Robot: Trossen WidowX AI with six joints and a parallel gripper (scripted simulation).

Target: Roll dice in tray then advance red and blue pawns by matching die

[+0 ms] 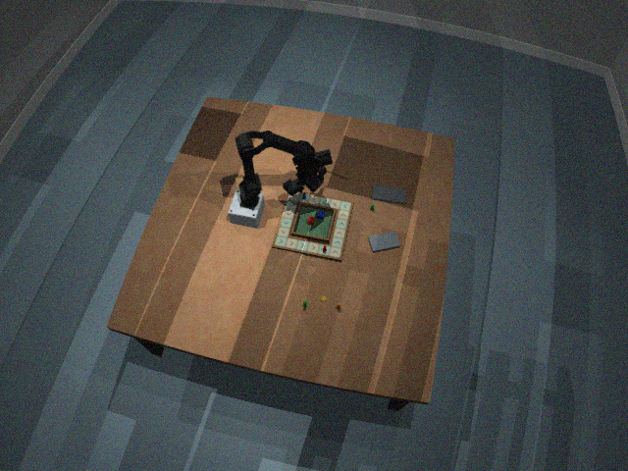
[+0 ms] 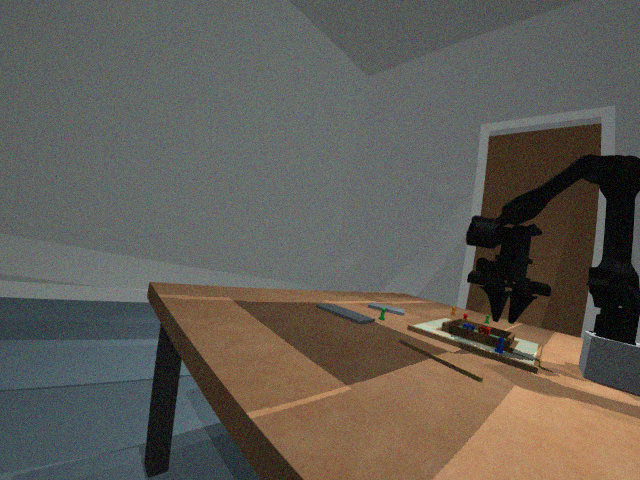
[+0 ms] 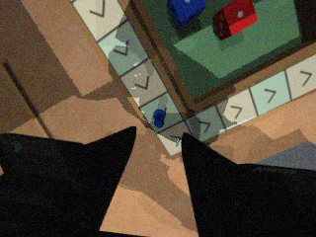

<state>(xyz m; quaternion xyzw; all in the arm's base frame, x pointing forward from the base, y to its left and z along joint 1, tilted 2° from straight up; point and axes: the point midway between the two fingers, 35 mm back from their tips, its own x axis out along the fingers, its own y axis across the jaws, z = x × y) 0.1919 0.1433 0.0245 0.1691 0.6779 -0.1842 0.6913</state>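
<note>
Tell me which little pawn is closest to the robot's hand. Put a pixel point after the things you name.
The blue pawn [image 1: 304, 195] [image 2: 499, 345] [image 3: 159, 118], near the board's corner; the red, green and orange ones stand farther off.

So we've got plain grey walls [image 2: 206, 155], a brown door [image 2: 547, 206] in a pale frame, and blue-grey plank flooring [image 1: 522, 228] [image 2: 77, 403]. Our wooden bench [image 1: 202, 284] [image 2: 289, 361] shows 2 dark legs from the top; lighting's pretty dim, with patchy shadows.
</note>
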